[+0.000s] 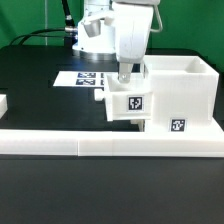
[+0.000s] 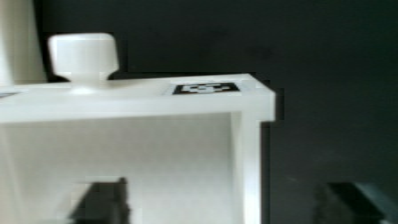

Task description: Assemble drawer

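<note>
The tall white housing point(image 1: 185, 90) stands at the exterior view's right, behind the rail, with a tag low on its front. A smaller white tray box point(image 1: 128, 103) with a tag sits against the housing's left side. In the wrist view the tray box point(image 2: 125, 150) fills the lower left of the picture, with its round knob point(image 2: 80, 60) and tag point(image 2: 208, 87). My gripper point(image 1: 126, 72) comes down from above onto the tray box. The gripper point(image 2: 231, 205) is open: one finger point(image 2: 103, 200) is inside the tray, the other point(image 2: 365, 200) outside, either side of the tray's side wall.
A long low white rail point(image 1: 100, 143) runs across the front of the black table. The marker board point(image 1: 82, 78) lies flat behind the tray box. Another white part point(image 1: 3, 103) shows at the exterior view's left edge.
</note>
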Robot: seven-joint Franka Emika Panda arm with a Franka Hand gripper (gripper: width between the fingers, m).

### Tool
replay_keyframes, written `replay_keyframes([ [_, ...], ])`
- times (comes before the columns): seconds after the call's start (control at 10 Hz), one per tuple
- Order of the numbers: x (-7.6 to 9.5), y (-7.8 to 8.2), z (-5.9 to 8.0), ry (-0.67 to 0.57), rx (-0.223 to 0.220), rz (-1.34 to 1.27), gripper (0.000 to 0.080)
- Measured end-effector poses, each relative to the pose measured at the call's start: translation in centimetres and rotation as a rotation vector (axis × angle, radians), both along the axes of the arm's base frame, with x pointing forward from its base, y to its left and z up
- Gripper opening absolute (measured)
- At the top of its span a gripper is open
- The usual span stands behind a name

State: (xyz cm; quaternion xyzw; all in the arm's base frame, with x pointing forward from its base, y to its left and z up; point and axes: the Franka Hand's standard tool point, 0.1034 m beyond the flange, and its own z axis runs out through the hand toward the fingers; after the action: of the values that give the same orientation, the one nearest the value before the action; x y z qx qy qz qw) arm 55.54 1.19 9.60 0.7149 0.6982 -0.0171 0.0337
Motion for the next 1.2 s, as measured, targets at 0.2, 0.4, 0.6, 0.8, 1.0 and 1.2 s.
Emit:
replay_keyframes([
  [0.2, 0.2, -1.5, 1.4, 0.009, -0.019, 0.009, 0.064],
  [0.4, 0.0, -4.6, 2.1, 0.024, -0.033, 0.076, 0.0647],
  [0.6, 0.2, -5.7, 2.3, 0.03, -0.032, 0.078, 0.0649],
  [0.8, 0.1, -5.7, 2.2, 0.032, -0.027, 0.086, 0.0649],
  [1.0, -0.2, -7.2, 1.8, 0.042, 0.073, 0.101, 0.0649],
  [1.2, -0.2, -8.0, 0.1, 0.061, 0.139, 0.171, 0.0649],
])
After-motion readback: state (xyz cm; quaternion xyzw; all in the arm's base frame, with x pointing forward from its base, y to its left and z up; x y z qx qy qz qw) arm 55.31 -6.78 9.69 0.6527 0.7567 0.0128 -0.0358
